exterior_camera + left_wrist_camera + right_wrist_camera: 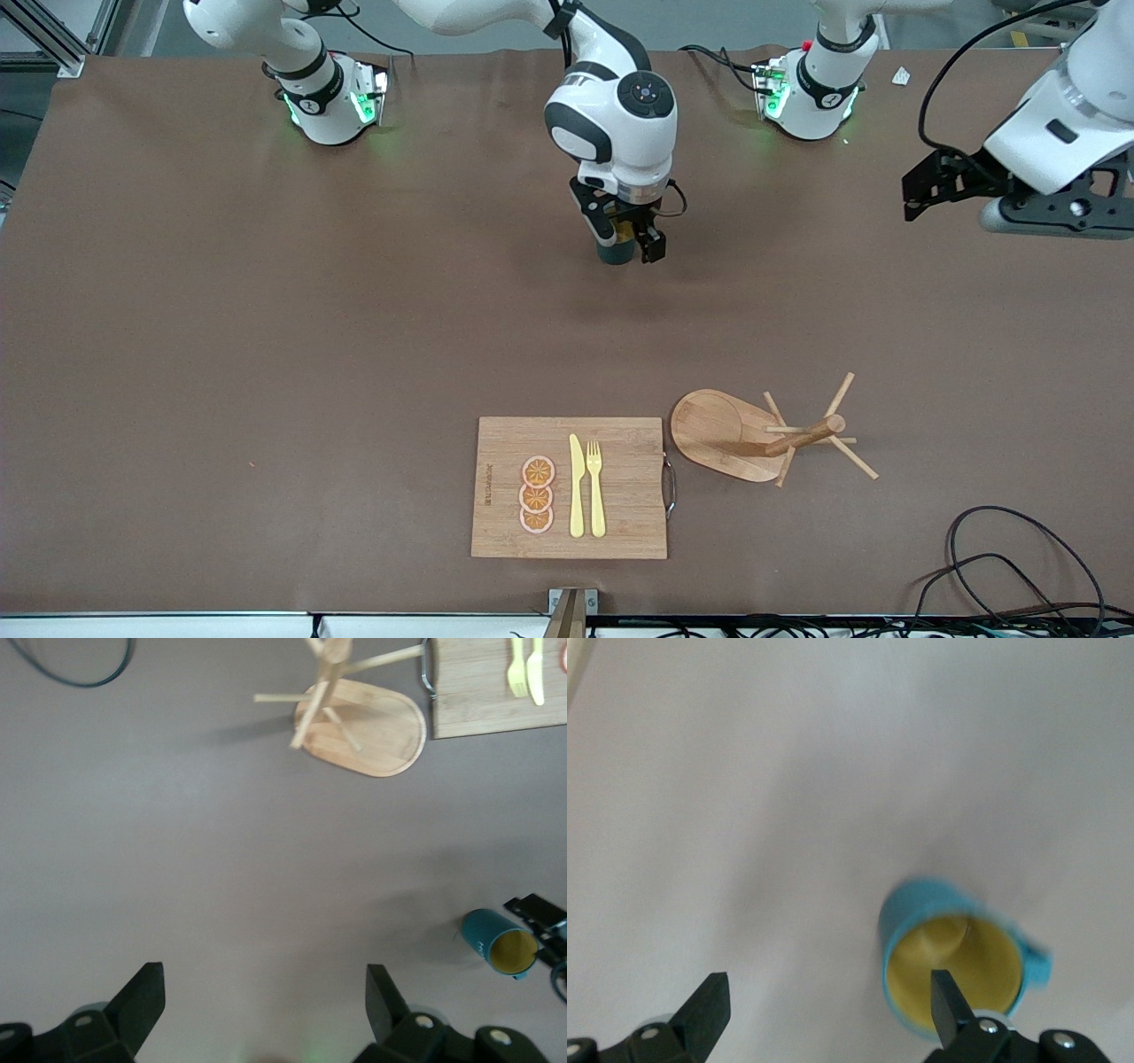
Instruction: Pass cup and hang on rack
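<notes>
The teal cup [614, 252] with a yellow inside stands upright on the brown table, midway between the arms' ends and near the bases. My right gripper [627, 237] is low over it and open. In the right wrist view one fingertip [946, 997] sits over the cup's mouth [957, 961], the other is off to the side of the cup, and the right gripper [828, 1001] holds nothing. The bamboo rack [802, 437] stands nearer the front camera, toward the left arm's end. My left gripper [921, 190] is open and empty, up over that end of the table. The left wrist view [266, 992] also shows the cup [500, 943] and the rack [354, 718].
A rectangular wooden cutting board [567, 487] with a yellow knife, a yellow fork and orange slices lies beside the rack's base, near the front edge. Black cables [1019, 567] lie at the front corner by the left arm's end.
</notes>
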Robot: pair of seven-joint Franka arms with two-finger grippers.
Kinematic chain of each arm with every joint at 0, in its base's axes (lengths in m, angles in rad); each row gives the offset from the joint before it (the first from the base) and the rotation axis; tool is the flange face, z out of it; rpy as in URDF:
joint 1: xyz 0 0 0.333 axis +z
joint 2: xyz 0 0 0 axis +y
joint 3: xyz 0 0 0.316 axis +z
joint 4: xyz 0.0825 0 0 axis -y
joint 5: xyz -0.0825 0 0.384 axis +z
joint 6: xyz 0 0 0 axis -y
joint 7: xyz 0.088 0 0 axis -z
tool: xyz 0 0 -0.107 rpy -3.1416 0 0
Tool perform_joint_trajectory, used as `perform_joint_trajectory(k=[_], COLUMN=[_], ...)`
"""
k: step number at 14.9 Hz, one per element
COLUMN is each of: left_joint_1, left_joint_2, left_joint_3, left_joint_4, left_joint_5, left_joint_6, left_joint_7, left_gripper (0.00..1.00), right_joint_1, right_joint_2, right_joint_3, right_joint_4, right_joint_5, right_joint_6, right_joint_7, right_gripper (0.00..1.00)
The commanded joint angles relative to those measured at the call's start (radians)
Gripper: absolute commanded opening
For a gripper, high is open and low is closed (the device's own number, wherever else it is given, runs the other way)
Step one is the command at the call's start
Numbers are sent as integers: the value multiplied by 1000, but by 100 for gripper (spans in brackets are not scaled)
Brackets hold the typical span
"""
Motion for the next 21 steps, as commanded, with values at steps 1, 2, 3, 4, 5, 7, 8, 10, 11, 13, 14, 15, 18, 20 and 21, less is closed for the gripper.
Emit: perform_joint_trajectory(k=[1, 2, 3, 4, 5, 7, 8, 10, 11, 13, 14, 15, 18, 20, 21], left_joint_1=[-39, -51, -72, -82, -95, -149, -177, -241, -276, -377, -430, -485, -618, -704, -732], left_joint_2=[55, 72, 86, 101, 112, 140, 154, 172, 187, 221, 244, 262, 318, 355, 364], left_joint_3=[-2, -2, -2, -4, -4, -4, -4, -4, -4, -4, -4, -2, -5, -6, -7], left_joint_4=[53, 65, 74, 81, 82, 91, 94, 93, 93, 93, 93, 93, 85, 59, 39], left_joint_5=[23, 23, 23, 23, 23, 23, 24, 35, 50, 110, 145, 176, 286, 334, 361], left_joint_6=[5, 5, 5, 5, 7, 22, 30, 37, 49, 86, 97, 103, 117, 129, 141], left_joint_7=[-12, -24, -48, -76, -105, -194, -242, -341, -399, -556, -638, -718, -944, -1115, -1201], left_gripper=[100, 100, 100, 100, 100, 100, 100, 100, 100, 100, 100, 100, 100, 100, 100], right_joint_1=[-118, -162, -213, -260, -306, -386, -412, -501, -539, -648, -684, -711, -808, -868, -892], right_joint_2=[-105, -137, -170, -204, -235, -310, -345, -416, -442, -503, -526, -542, -618, -665, -675], right_joint_3=[14, 14, 14, 14, 14, 14, 14, 14, 14, 15, 15, 14, 14, 14, 12], right_joint_4=[-22, -33, -54, -77, -99, -159, -188, -210, -210, -236, -265, -280, -346, -384, -392], right_joint_5=[-11, -11, -11, -11, -11, -11, -11, -11, -11, -10, -11, -10, -11, -11, -14], right_joint_6=[-119, -150, -156, -155, -159, -161, -161, -226, -257, -315, -313, -314, -314, -303, -285], right_joint_7=[-255, -369, -478, -568, -660, -849, -921, -1113, -1194, -1351, -1405, -1459, -1618, -1710, -1761], right_gripper=[100, 100, 100, 100, 100, 100, 100, 100, 100, 100, 100, 100, 100, 100, 100])
